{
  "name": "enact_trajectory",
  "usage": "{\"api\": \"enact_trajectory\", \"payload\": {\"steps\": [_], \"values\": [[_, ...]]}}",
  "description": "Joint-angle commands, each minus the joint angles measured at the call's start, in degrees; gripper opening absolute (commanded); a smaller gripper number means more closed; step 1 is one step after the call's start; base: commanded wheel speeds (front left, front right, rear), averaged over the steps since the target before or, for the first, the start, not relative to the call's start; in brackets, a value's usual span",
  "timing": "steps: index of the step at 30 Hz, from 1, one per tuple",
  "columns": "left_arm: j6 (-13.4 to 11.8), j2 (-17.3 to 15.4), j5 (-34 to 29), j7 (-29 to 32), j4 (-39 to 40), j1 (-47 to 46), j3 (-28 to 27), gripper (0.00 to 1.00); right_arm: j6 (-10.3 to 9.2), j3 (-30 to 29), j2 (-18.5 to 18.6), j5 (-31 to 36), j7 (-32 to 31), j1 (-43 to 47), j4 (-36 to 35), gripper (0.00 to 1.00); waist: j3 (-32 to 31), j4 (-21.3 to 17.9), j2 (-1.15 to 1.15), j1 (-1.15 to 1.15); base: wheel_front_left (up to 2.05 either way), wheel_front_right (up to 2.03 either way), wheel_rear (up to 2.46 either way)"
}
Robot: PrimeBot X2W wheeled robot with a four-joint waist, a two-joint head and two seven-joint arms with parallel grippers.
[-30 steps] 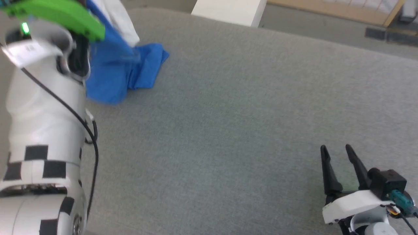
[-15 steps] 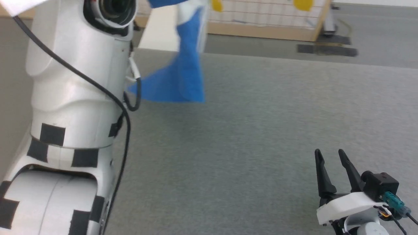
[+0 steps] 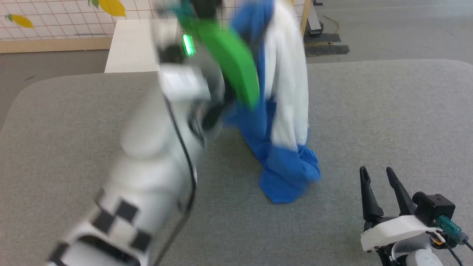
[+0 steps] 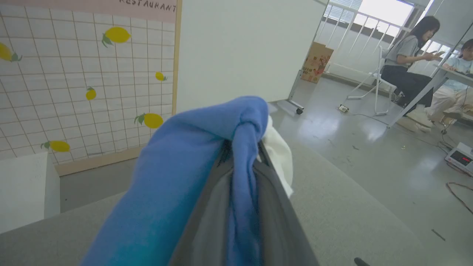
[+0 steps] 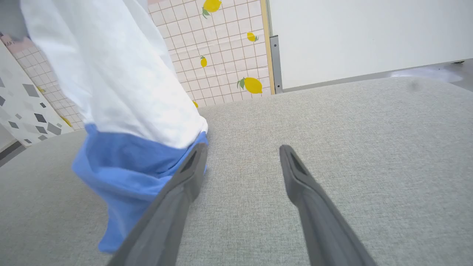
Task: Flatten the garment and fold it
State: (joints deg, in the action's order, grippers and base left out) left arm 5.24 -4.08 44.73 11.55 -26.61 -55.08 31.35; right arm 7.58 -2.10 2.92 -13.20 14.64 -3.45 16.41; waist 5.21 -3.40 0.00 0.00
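Dangling garment now nearer right jaws

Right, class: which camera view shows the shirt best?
The head view: most of the shirt shows, hanging by the raised left arm, its blue end touching the table. The left wrist view gives bunched blue cloth clamped between the left fingers; the right wrist view catches its lower white part and blue end.

Shirt: soft matt cloth, blue and white, wrinkled. Table, right of frame: grey matt woven fabric, slightly rough. Left arm shell: smooth glossy white plastic. Right gripper fingers: dark matt plastic. Floor: smooth, glossy.
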Motion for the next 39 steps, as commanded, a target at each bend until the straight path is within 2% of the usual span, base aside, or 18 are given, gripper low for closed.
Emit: {"api": "enact_trajectory", "payload": {"steps": [1,8,11,13,14,15,16,21,25,28,32,36,39], "values": [[0.04,-0.18,-0.87,0.71,-1.38,3.68,2.29,0.0,-0.09,-0.09,-0.04,-0.28,0.32,-0.54,0.14,1.0,0.22,-0.02,0.0,0.0,0.0,0.0,0.0],[0.67,0.6,-2.49,6.84,-10.56,16.79,13.78,0.0,-0.09,-0.46,-0.04,-0.13,0.35,-0.52,0.09,1.0,0.57,0.38,0.0,0.0,0.0,0.0,0.0],[0.26,0.8,-1.79,10.5,-13.97,19.92,16.22,0.0,-0.09,-0.32,-0.04,-0.32,0.35,-0.55,0.14,1.0,0.32,0.68,0.0,0.0,0.0,0.0,0.0],[0.23,0.88,-0.14,11.83,-14.86,20.89,15.93,0.0,-0.09,-0.11,-0.04,-0.71,0.35,-0.5,0.22,1.0,0.02,0.9,0.0,0.0,0.0,0.0,0.0],[-0.28,0.91,0.94,11.14,-14.75,20.98,14.73,0.2,-0.09,-0.06,-0.04,-1.13,0.35,-0.36,0.34,1.0,-0.31,1.08,0.0,0.0,0.0,0.0,0.0],[-0.53,0.94,2.25,10.19,-14.32,21.07,13.29,0.91,-0.09,-0.1,-0.04,-1.38,0.35,-0.21,0.47,1.0,-0.61,1.18,0.0,0.0,0.0,0.0,0.0],[-0.63,0.96,3.8,9.12,-13.54,21.05,11.57,1.0,-0.09,-0.27,-0.04,-1.62,0.35,0.0,0.59,1.0,-1.05,1.31,0.0,0.0,0.0,0.0,0.0],[-0.45,-0.12,11.29,2.27,-7.64,20.67,1.55,1.0,-0.09,-1.25,-0.04,-2.3,0.35,1.05,1.17,1.0,-3.3,2.14,0.0,0.0,0.0,0.0,0.0],[-1.77,-4.06,12.27,-5.53,-2.45,21.2,-5.08,1.0,-0.09,-1.99,-0.04,-2.29,0.35,1.6,1.88,1.0,-5.24,2.7,0.0,0.0,0.0,0.0,0.0],[-4.03,-7.48,10.03,-14.12,1.14,24.39,-9.01,1.0,-0.09,-2.01,-0.04,-2.13,0.35,1.89,2.29,1.0,-6.8,2.98,0.0,0.0,0.0,0.0,0.0],[-8.33,-11.58,2.98,-22.33,4.59,31.3,-8.77,1.0,-0.09,-2.45,-0.04,-2.28,0.35,2.45,2.96,1.0,-8.55,3.52,0.0,0.0,0.0,0.0,0.0],[-13.43,-14.05,-5.04,-26.05,8.42,38.7,-8.5,1.0,-0.09,-2.41,-0.04,-2.54,-0.2,3.25,3.47,1.0,-9.93,4.29,0.0,0.0,0.0,0.0,0.0],[-16.73,-14.15,-10.17,-26.48,12.11,44.33,-9.77,1.0,-0.09,-2.27,-0.04,-2.24,-1.37,3.48,3.61,1.0,-10.32,4.59,0.0,0.0,0.0,0.0,0.0]]}}
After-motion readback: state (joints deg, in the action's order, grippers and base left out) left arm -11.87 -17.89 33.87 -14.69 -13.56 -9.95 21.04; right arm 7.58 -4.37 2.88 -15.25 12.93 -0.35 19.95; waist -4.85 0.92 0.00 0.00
